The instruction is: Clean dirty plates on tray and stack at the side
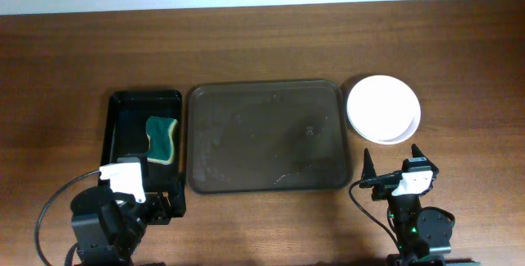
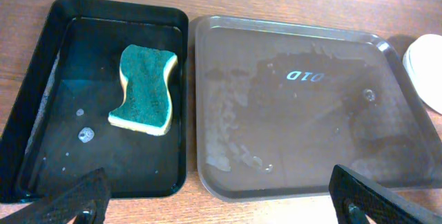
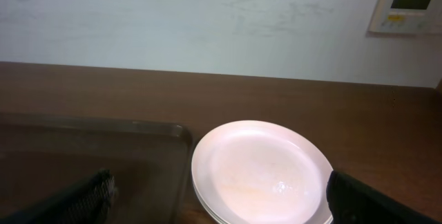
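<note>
The white plates [image 1: 383,108] sit stacked on the table to the right of the dark brown tray [image 1: 266,136]; the top one looks clean. The stack also shows in the right wrist view [image 3: 261,172] and at the right edge of the left wrist view [image 2: 427,63]. The tray holds no plates, only wet streaks; it also shows in the left wrist view [image 2: 297,106] and the right wrist view [image 3: 90,155]. My left gripper [image 2: 221,207] is open and empty above the front right corner of the small black tray, just left of the brown tray. My right gripper [image 3: 221,207] is open and empty in front of the plates.
A smaller black tray [image 1: 123,135] stands left of the brown tray and holds a green and yellow sponge [image 1: 162,139], also seen in the left wrist view [image 2: 145,89]. A wall with a white control panel [image 3: 407,3] lies beyond the table's far edge.
</note>
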